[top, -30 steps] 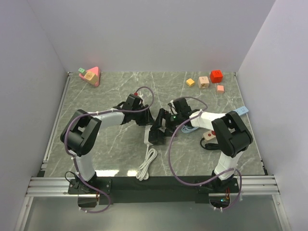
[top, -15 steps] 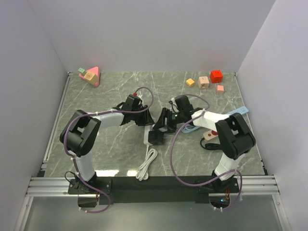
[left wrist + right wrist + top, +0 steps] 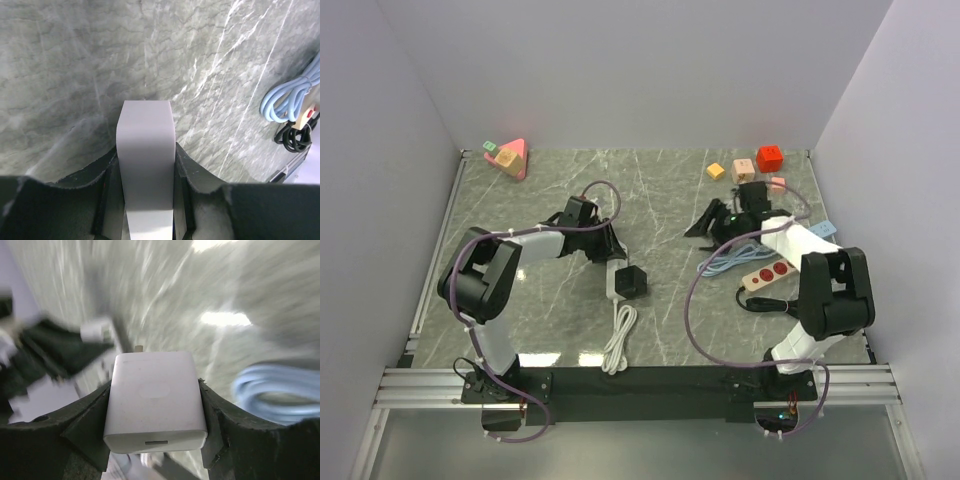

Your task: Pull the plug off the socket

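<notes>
My left gripper is shut on one end of the white socket strip, which lies on the table with its white cord running toward the near edge. In the left wrist view the strip sits tight between both fingers of the gripper. A black cube adapter sits on the strip. My right gripper is shut on a white charger plug, held off the table well to the right of the strip. A metal prong shows bare at its far end.
A beige power strip with red buttons, a coiled blue cable and a black cable lie to the right. Wooden blocks stand at the back right and a pink triangular toy at the back left.
My right gripper has moved away from the socket strip to the right and back, carrying the white plug. The left gripper has shifted slightly left with the strip.
</notes>
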Tool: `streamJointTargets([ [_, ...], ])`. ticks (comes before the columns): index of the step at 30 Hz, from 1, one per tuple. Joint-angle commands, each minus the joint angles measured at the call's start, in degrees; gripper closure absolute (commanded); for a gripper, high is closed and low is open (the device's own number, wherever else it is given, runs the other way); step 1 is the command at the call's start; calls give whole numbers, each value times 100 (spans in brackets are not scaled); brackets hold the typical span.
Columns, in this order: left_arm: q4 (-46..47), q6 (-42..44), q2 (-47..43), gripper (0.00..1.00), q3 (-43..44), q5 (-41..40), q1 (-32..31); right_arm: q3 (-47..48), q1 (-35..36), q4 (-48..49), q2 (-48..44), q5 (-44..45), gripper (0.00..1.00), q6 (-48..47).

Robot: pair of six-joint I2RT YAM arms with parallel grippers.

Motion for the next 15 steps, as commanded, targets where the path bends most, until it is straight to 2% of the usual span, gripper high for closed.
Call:
streamJointTargets([
  [1,-338,311,-273,99,211,-134,63,470,-751,216,19,783,100,517],
  [4,-400,267,-405,99,308,-28,71,1119,-919,349,780,1108,100,922],
  [10,-400,136,-546,99,299,113,71,3192,-1076,403,2478,1170,100,1554],
  [11,-392,127,-537,100,299,148,71,3665,-1068,377,2889,1249,86,1773],
  [13,-418,92,-528,99,316,149,71,4185,-1068,429,3356,1495,67,2151],
  [15,-418,57,-520,99,317,131,71,4512,-1060,438,3613,1688,40,2380],
])
